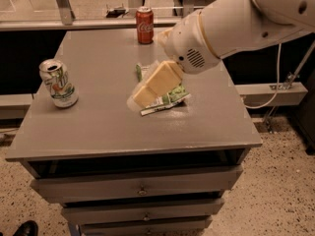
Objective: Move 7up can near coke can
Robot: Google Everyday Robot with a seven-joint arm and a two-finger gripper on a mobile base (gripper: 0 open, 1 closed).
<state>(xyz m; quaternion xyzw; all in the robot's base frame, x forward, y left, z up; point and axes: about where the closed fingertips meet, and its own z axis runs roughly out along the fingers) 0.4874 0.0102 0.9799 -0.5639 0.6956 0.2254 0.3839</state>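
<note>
The 7up can stands upright near the left edge of the grey table, silver-white with green lettering and an open metal top. The coke can stands upright at the far edge of the table, red with white script. My gripper reaches in from the upper right over the middle of the table, above a green snack packet, well right of the 7up can and in front of the coke can. It holds nothing that I can see.
A green and white snack packet lies on the table's middle, partly under the gripper. The large white arm spans the upper right. The table has drawers below. A railing runs behind the far edge.
</note>
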